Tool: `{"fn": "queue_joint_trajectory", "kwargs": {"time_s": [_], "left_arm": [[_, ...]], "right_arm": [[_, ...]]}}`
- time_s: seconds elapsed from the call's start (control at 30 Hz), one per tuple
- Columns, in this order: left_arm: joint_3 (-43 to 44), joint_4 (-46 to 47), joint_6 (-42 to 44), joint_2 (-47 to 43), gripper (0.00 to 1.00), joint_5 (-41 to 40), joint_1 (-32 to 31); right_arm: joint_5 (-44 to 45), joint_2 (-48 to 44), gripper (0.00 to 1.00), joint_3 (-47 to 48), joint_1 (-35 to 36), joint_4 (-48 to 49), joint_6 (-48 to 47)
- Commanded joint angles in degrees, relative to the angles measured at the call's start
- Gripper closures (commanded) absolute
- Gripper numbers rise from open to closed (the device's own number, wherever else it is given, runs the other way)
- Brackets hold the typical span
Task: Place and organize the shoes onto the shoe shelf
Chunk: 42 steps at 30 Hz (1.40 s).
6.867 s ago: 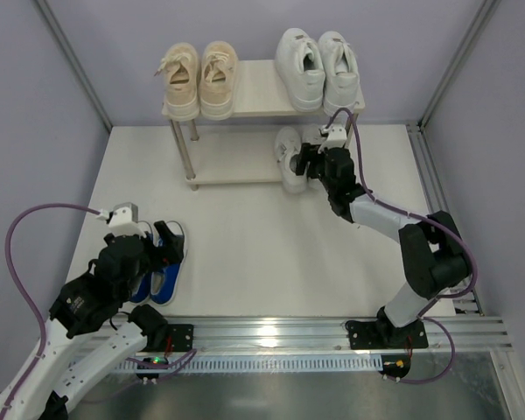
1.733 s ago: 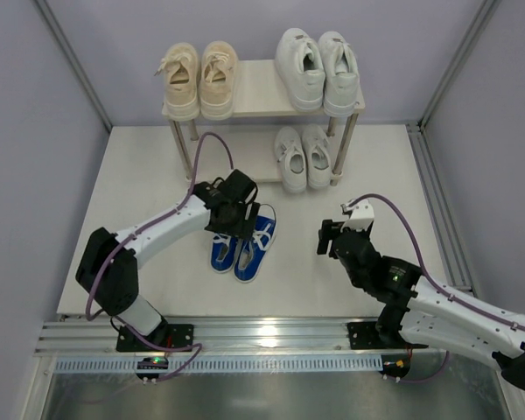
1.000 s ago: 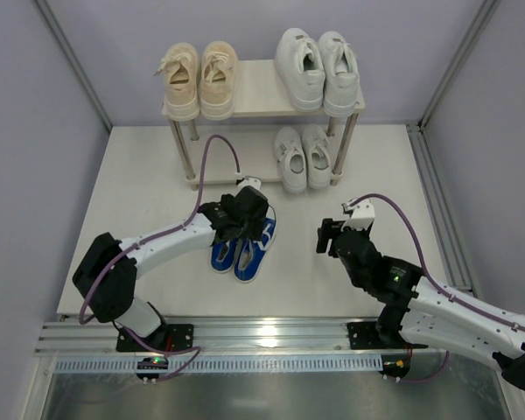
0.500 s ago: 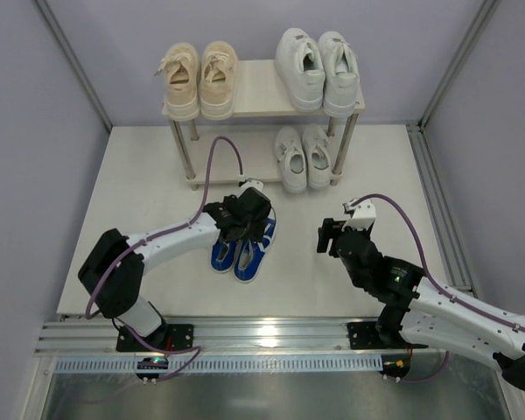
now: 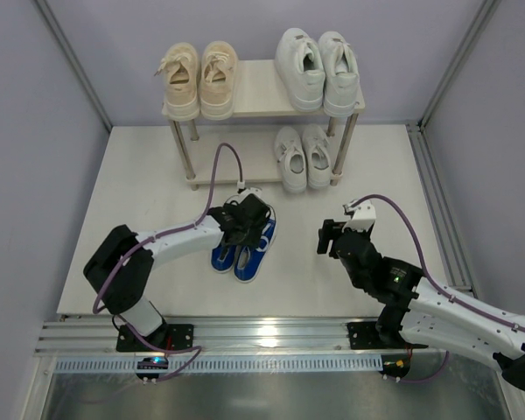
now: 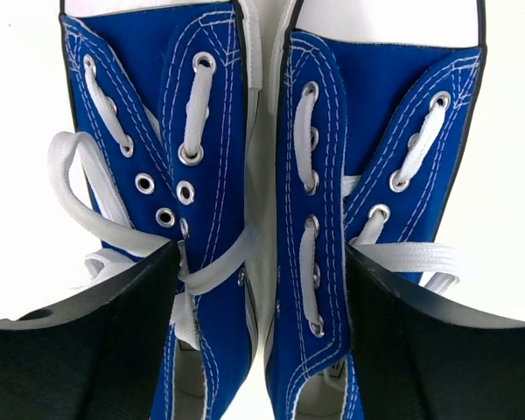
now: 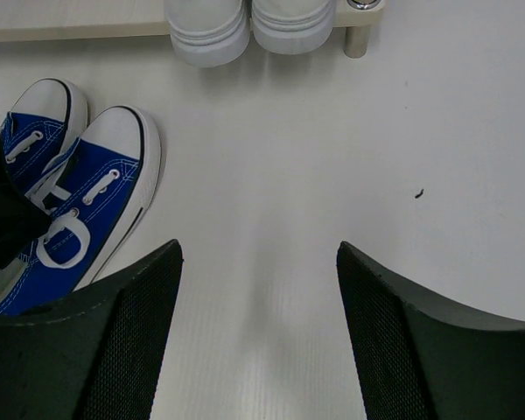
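One blue pair [image 5: 245,255] unshelved: left end effector [image 6: 261,262] open astride it, closing due; right end effector [image 7: 258,254] open, empty.

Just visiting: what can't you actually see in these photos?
- Top view: the left gripper partly covers the blue sneakers' toe ends.
- Left wrist view: the bottom edge cuts the sneakers' heels off; contact with the fingers is unclear.
- Right wrist view: the top edge leaves only the heels of the smaller white pair.
- Top view: the shoe shelf's upper board hides part of the lower tier.
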Motion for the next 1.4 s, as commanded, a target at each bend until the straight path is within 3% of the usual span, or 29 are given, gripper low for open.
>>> {"fn": "queue_joint_trajectory", "kwargs": {"time_s": [0.0, 0.1, 0.13, 0.2, 0.23, 0.27, 0.93, 1.17, 1.37], "left_arm": [[-2.65, 1.55, -0.59, 0.81, 0.31, -0.18, -0.02], [-3.71, 3.57, -0.32, 0.99, 0.48, 0.96, -0.02], [-3.8, 4.18, -0.15, 1.07, 0.62, 1.4, -0.02], [-3.8, 4.36, 0.03, 0.99, 0.8, 2.28, -0.02], [-3.54, 4.19, 0.11, 0.99, 0.97, 2.37, 0.07], [-3.54, 4.01, 0.12, 0.9, 1.0, 2.46, -0.02], [8.14, -14.09, -4.63, -11.49, 1.0, -3.25, -0.02], [13.94, -12.87, -2.0, -12.73, 1.0, -8.79, -0.02], [16.68, -3.74, 3.97, -8.86, 1.0, -11.08, 4.01]], "right_arm": [[2.04, -1.3, 0.26, -0.23, 0.37, 0.17, 1.06], [2.13, -1.48, 0.26, -0.41, 0.37, 0.0, 1.15], [2.05, -1.39, 0.26, -0.41, 0.37, 0.0, 1.32], [2.05, -1.3, 0.26, -0.41, 0.28, -0.09, 1.32], [2.05, -1.3, 0.27, -0.41, 0.37, -0.18, 1.32], [2.05, -1.21, 0.27, -0.41, 0.37, -0.18, 1.5], [2.48, -3.06, 0.27, -1.11, 0.46, -0.35, 1.06], [2.4, -3.67, 0.27, -1.11, 0.37, -0.36, 0.89], [2.84, -4.55, 0.27, -0.94, 0.37, -0.71, -0.08]]}}
